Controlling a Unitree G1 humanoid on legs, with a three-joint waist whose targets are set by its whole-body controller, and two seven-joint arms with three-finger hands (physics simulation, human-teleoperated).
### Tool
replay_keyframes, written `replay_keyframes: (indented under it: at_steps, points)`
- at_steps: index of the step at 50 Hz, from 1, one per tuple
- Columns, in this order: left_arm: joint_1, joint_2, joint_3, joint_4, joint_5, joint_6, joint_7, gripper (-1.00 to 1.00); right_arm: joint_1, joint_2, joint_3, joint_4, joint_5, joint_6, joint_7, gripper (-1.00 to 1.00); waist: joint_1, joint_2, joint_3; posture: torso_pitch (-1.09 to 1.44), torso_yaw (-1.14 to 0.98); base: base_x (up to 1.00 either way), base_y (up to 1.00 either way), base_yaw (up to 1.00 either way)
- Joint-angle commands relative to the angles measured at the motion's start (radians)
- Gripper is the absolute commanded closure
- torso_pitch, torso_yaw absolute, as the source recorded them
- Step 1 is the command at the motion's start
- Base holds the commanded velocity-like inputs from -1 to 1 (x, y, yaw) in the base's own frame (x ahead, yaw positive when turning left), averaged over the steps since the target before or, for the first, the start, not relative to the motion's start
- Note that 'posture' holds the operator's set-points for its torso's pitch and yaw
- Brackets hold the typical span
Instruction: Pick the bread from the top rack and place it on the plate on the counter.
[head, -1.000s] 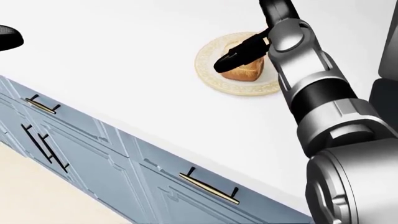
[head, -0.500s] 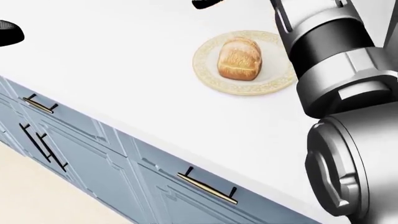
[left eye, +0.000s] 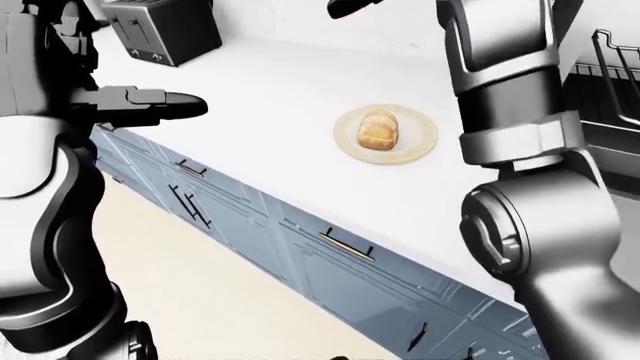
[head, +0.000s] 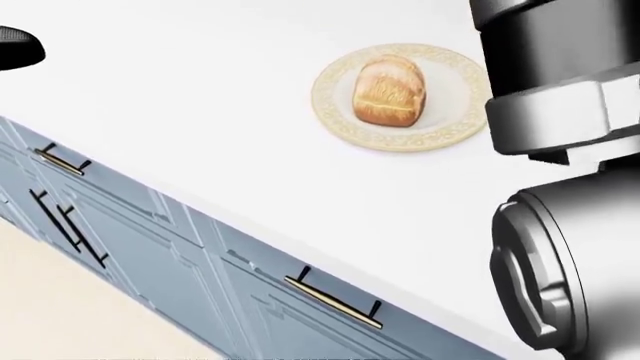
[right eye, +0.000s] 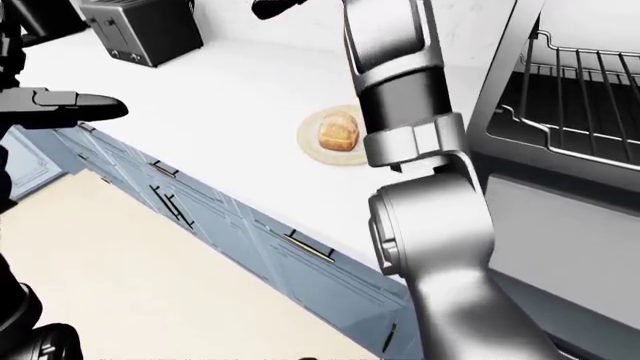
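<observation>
While lifted: right hand (left eye: 352, 7) is raised clear above the counter (head: 200, 112)
Bread (head: 389, 91): seated on plate (head: 450, 124), below that hand
Hand state: cannot be told

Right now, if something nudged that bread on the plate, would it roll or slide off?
The bread probably wouldn't roll: it looks like a domed loaf lying on a broad side. It likely is light, so a nudge might slide it across the smooth plate. It sits near the middle, with rim showing around it, so a small push probably keeps it on.
</observation>
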Motion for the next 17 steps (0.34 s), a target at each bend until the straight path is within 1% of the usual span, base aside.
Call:
replay_keyframes:
  at_steps: [1,8,12,17]
  points:
    - [-0.03,0.015,0.014,-0.016,0.01,-0.028,0.005,-1.0,-0.039,-0.007,-0.002,-0.097,-0.007,0.051,0.016,-1.0,0.001,0.0,-0.03,0.0,0.9,0.0,0.0,0.0]
    - [-0.03,0.011,0.012,-0.015,0.014,-0.029,0.0,-1.0,-0.02,0.017,0.006,-0.3,-0.022,0.196,0.059,-1.0,0.003,-0.002,-0.026,0.0,0.9,0.0,0.0,0.0]
    - [-0.025,0.013,0.017,-0.02,0.013,-0.026,-0.004,-1.0,-0.012,0.01,0.015,-0.4,-0.04,0.274,0.098,-1.0,0.003,-0.004,-0.025,0.0,0.9,0.0,0.0,0.0]
    - [-0.028,0.016,0.019,-0.022,0.013,-0.022,-0.004,-1.0,0.012,0.02,0.025,-0.539,-0.072,0.377,0.143,-1.0,0.006,-0.006,-0.022,0.0,0.9,0.0,0.0,0.0]
